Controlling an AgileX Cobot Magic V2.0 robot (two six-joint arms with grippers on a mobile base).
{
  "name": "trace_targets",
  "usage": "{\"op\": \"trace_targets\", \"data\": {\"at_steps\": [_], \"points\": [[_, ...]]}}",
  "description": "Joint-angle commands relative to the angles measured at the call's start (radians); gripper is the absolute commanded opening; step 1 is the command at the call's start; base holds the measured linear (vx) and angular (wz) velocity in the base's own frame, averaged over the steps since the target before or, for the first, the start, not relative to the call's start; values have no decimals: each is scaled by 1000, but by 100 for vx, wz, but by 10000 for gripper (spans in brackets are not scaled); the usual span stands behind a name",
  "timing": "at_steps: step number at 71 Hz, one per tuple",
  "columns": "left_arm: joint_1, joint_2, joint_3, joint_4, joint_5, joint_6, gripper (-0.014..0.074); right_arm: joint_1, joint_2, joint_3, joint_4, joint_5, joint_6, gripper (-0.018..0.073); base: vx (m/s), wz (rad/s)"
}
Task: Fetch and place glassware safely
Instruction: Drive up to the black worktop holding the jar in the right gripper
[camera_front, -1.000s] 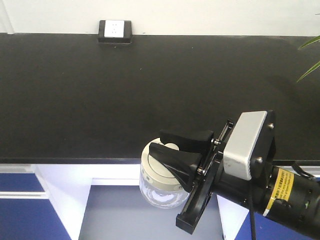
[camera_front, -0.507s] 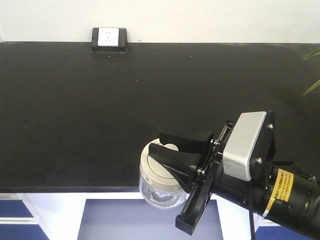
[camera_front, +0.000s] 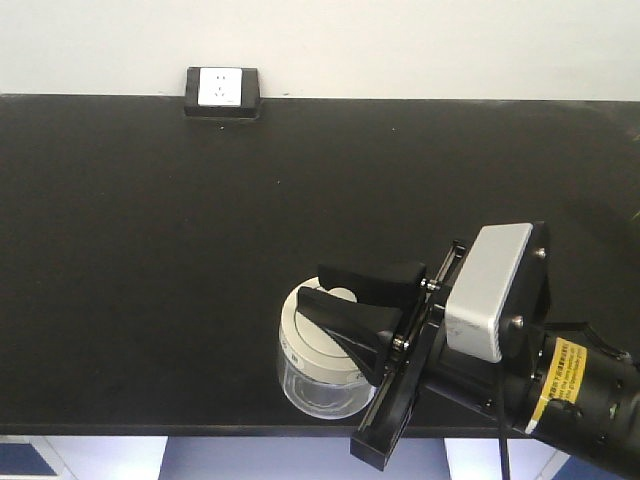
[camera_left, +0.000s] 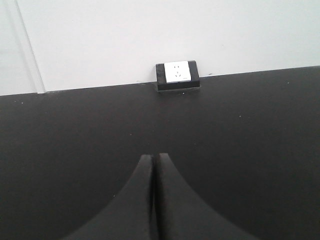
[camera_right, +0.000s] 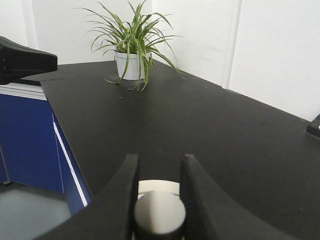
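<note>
Right gripper (camera_front: 318, 284) black fingers pinch the round knob (camera_right: 159, 214) on the smooth cream lid (camera_front: 305, 345) of the squat clear glass jar (camera_front: 318, 388). The jar is upright, axis vertical, at the matte black worktop's (camera_front: 150, 250) near edge. Left gripper (camera_left: 152, 165) is pressed together, empty. A socket box (camera_front: 222, 91) sits at the far edge.

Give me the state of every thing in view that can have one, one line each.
Small squat clear glass jar with round cream-white lid: upright, lid on, gripped at the lid's knob; contact with the black countertop cannot be told.
Right gripper: jaws shut on the knob.
Left gripper: jaws shut, empty.
White wall socket in a black frame: nothing plugged in.
Green spider plant in a white pot: upright.
</note>
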Motion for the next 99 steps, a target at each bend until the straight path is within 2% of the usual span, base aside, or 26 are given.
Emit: {"op": "trace_targets", "data": {"at_steps": [1, 99], "points": [[0, 8, -24, -8, -70, -3, -7, 1, -25, -33, 24, -84, -4, -3, 10, -1], [0, 8, -24, -8, -70, -3, -7, 1, -25, -33, 24, -84, -5, -3, 5, -1]]}}
